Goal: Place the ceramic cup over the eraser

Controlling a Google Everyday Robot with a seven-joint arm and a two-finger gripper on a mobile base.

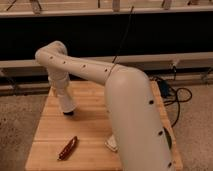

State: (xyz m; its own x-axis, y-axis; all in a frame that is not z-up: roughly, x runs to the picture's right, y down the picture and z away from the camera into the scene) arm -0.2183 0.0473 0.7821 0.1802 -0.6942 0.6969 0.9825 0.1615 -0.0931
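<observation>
The white arm reaches down to the left part of the wooden table [90, 125]. My gripper [68, 108] is at the arm's lower end, well above the tabletop. An off-white tapered shape there looks like the ceramic cup [67, 102], but it blends into the arm's colour and I cannot separate the two. A small black sliver under it on the table looks like the eraser [68, 113], mostly covered.
A slim reddish-brown item [67, 148] lies near the table's front left. A white padded rectangle [110, 144] lies partly hidden behind the arm's big elbow, which blocks the table's right half. Black cables [175, 95] lie on the floor at the right.
</observation>
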